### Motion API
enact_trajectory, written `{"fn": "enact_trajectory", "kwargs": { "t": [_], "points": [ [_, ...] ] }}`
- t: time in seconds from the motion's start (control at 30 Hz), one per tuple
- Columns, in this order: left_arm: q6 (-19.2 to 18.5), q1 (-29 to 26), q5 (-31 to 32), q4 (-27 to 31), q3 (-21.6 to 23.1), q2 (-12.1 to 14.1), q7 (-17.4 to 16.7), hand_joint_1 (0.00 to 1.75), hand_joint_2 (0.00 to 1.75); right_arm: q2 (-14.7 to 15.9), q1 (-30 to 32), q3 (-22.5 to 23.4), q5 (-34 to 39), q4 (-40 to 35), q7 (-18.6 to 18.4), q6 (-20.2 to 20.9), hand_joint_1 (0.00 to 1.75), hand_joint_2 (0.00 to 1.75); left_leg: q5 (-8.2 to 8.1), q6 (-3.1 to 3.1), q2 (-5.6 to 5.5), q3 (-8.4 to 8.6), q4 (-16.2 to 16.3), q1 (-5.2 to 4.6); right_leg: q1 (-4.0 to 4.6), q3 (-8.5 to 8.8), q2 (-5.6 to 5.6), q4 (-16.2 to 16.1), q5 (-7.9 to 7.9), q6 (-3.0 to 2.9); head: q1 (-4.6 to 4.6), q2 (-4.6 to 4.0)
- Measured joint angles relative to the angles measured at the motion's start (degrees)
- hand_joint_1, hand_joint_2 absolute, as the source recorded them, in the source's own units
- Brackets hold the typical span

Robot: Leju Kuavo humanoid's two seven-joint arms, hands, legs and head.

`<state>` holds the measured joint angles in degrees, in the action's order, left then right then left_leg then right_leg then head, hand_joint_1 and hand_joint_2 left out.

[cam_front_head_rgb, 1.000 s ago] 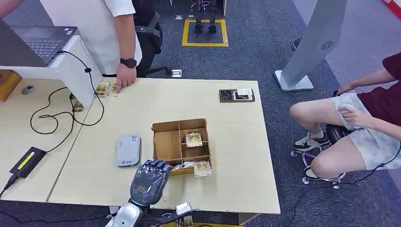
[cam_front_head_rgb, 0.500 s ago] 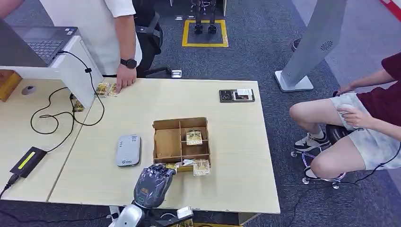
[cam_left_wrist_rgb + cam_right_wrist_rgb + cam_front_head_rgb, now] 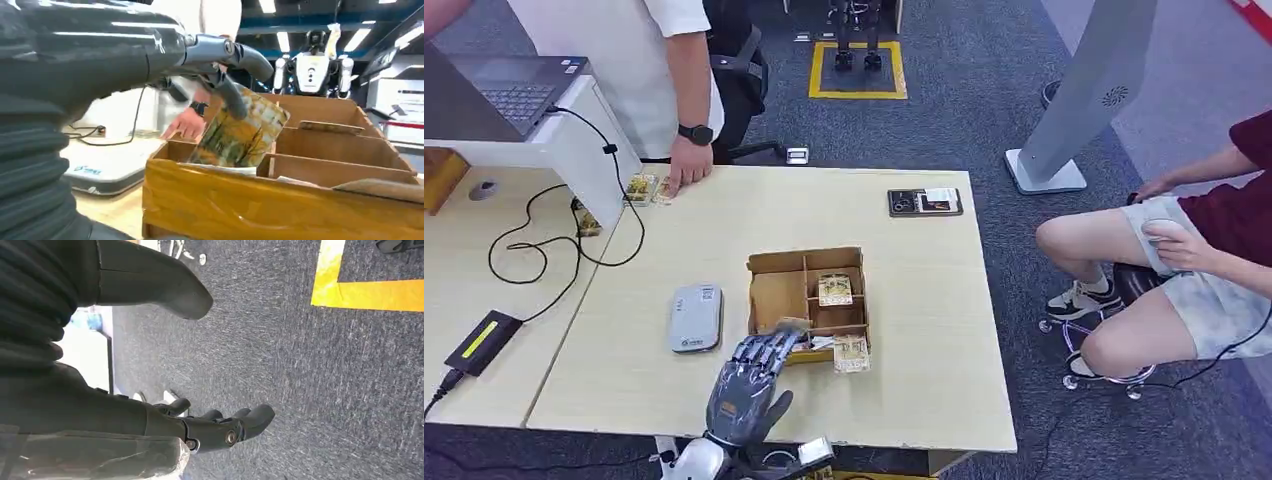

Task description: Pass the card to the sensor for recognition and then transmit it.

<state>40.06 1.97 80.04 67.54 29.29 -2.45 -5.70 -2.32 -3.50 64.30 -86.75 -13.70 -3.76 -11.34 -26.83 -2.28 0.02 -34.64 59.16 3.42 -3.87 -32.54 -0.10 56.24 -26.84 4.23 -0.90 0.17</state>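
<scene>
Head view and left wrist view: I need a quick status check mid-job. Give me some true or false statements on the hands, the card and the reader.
1. The left hand has let go of a card at the cardboard box. True.
2. The grey card reader lies right of the box. False: it lies left of it.
3. The right hand holds a card. False: it hangs open over the floor.
4. A person's hand rests on the table's far edge. True.

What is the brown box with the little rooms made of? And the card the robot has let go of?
The box looks like plain brown cardboard: matte, with thin slotted dividers. In the wrist view its near wall gleams, maybe taped or coated. The card by the left hand looks like glossy printed card or plastic: it carries a yellow-green picture with a slight sheen. Which, I can't tell.
</scene>
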Motion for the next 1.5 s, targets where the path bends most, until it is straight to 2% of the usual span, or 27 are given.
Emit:
{"fn": "enact_trajectory", "kwargs": {
  "t": [0.1, 0.17, 0.27, 0.4, 0.5, 0.63, 0.77, 0.9, 0.97, 1.03, 1.07, 1.17, 1.27, 1.33, 1.43, 1.5],
  "points": [
    [0.0, -0.5, 0.0, 0.9, -0.2, -0.1, 0.0, 0.00, 1.75, 0.0, 0.1, 0.0, 0.0, 0.0, 0.0, 0.0, 0.00, 1.75, 0.00, 0.00, 0.00, 0.01, 0.0, 0.00, 0.00, 0.00, 0.00, 0.0, 0.00, 0.00, 0.00, 0.00],
    [0.0, -1.0, 0.0, 1.7, -0.9, -0.5, 1.3, 0.00, 1.75, 0.0, 0.1, 0.0, 0.0, 0.0, 0.0, 0.0, 0.00, 1.75, 0.00, 0.00, 0.00, 0.00, 0.0, 0.00, 0.00, -0.01, 0.00, 0.0, 0.00, 0.00, 0.00, 0.00],
    [0.0, -2.6, -0.7, 4.4, -4.0, -2.4, 6.6, 0.00, 1.75, 0.0, 0.3, 0.0, 0.0, 0.0, 0.0, -0.2, 0.00, 1.75, 0.00, 0.00, 0.00, -0.01, 0.0, 0.00, 0.00, 0.00, 0.00, 0.0, 0.00, 0.00, -0.02, 0.00],
    [0.0, -4.6, -2.6, 8.9, -10.7, -6.7, 16.9, 0.00, 1.75, 0.0, 0.5, 0.0, 0.0, 0.0, 0.0, -0.6, 0.00, 1.75, -0.01, 0.00, 0.00, -0.02, 0.0, -0.01, 0.00, -0.01, 0.00, 0.0, 0.00, 0.00, 0.02, 0.00],
    [0.0, -5.5, -3.1, 11.1, -15.8, -9.7, 21.2, 0.00, 1.75, -0.1, 0.6, 0.0, 0.0, 0.0, 0.0, -0.9, 0.00, 1.75, -0.01, 0.00, 0.00, -0.01, 0.0, 0.00, 0.00, -0.01, -0.01, 0.0, 0.00, 0.00, 0.00, 0.00],
    [0.0, -6.4, -3.3, 12.5, -19.7, -12.3, 23.7, 0.00, 1.75, -0.1, 0.6, -0.1, 0.0, 0.0, 0.1, -1.0, 0.00, 1.75, -0.01, 0.00, 0.00, 0.00, 0.0, 0.00, 0.00, -0.01, -0.01, 0.0, 0.00, 0.00, 0.00, 0.00],
    [0.0, -7.0, -3.2, 13.1, -22.1, -12.9, 25.5, 0.00, 1.75, -0.2, 0.6, -0.1, 0.0, 0.0, 0.2, -1.2, 0.00, 1.75, -0.01, 0.00, 0.00, 0.00, 0.0, 0.00, 0.00, -0.01, 0.00, 0.0, 0.00, 0.00, -0.02, 0.00],
    [0.0, -7.3, -2.8, 13.4, -23.7, -13.2, 25.7, 0.00, 1.75, -0.3, 0.6, -0.2, 0.0, 0.0, 0.4, -1.4, 0.00, 1.75, -0.01, 0.00, 0.00, 0.00, 0.0, 0.00, 0.00, -0.01, 0.00, 0.0, -0.01, 0.00, 0.00, 0.00],
    [0.0, -7.4, -2.2, 13.4, -24.0, -13.3, 24.6, 0.00, 1.75, -0.4, 0.6, -0.2, 0.0, 0.0, 0.5, -1.4, 0.00, 1.75, -0.02, 0.00, 0.00, -0.01, 0.0, 0.00, 0.00, -0.02, 0.00, 0.0, -0.01, 0.00, 0.00, 0.00],
    [0.0, -7.3, -1.0, 13.3, -24.0, -13.1, 21.2, 0.00, 1.75, -0.4, 0.5, -0.3, 0.0, 0.0, 0.6, -1.5, 0.00, 1.75, -0.02, 0.00, 0.00, 0.00, 0.0, 0.00, 0.00, -0.02, 0.00, 0.0, -0.01, 0.00, 0.00, 0.00],
    [0.0, -7.3, -0.1, 13.3, -24.0, -13.0, 18.9, 0.00, 1.75, -0.4, 0.5, -0.3, -0.1, 0.0, 0.7, -1.5, 0.00, 1.75, -0.02, -0.02, 0.00, 0.00, 0.0, 0.00, 0.00, -0.03, 0.01, 0.0, -0.01, 0.00, 0.00, 0.00],
    [0.0, -6.4, 3.8, 11.7, -21.7, -11.6, 8.5, 0.00, 1.75, -0.4, 0.3, -0.6, -0.1, 0.0, 0.6, -1.5, 0.00, 1.75, -0.02, -0.02, 0.00, 0.00, 0.0, 0.00, 0.00, -0.03, -0.01, 0.0, -0.01, 0.00, 0.00, 0.00],
    [0.0, -5.2, 6.4, 9.5, -17.4, -8.9, 1.7, 0.00, 1.75, -0.3, -0.1, -1.1, -0.1, 0.0, 0.3, -1.3, 0.00, 1.75, -0.02, -0.02, 0.01, 0.01, 0.0, 0.00, 0.00, -0.03, 0.01, 0.0, 0.00, 0.00, 0.00, 0.00],
    [0.0, -4.4, 6.7, 7.9, -14.5, -7.4, -0.4, 0.00, 1.75, -0.3, -0.3, -1.4, -0.1, 0.0, 0.3, -1.2, 0.00, 1.75, -0.02, -0.02, 0.01, 0.01, 0.0, 0.00, 0.00, -0.03, 0.01, 0.0, 0.00, 0.00, 0.00, 0.00],
    [0.0, -3.8, 6.7, 6.5, -12.1, -5.9, -0.4, 0.00, 1.75, -0.3, -0.5, -1.6, -0.1, 0.0, 0.3, -1.2, 0.00, 1.75, -0.02, -0.02, 0.00, 0.00, 0.0, 0.00, 0.00, -0.02, 0.01, 0.0, 0.00, 0.00, 0.00, 0.00],
    [0.0, -3.2, 6.8, 5.3, -10.9, -5.1, -1.5, 0.00, 1.75, -0.3, -0.6, -1.7, -0.1, 0.0, 0.3, -1.2, 0.00, 1.75, -0.02, -0.02, 0.00, 0.00, 0.0, 0.00, 0.00, -0.03, 0.01, 0.0, -0.01, 0.00, 0.00, 0.00]
  ]
}}
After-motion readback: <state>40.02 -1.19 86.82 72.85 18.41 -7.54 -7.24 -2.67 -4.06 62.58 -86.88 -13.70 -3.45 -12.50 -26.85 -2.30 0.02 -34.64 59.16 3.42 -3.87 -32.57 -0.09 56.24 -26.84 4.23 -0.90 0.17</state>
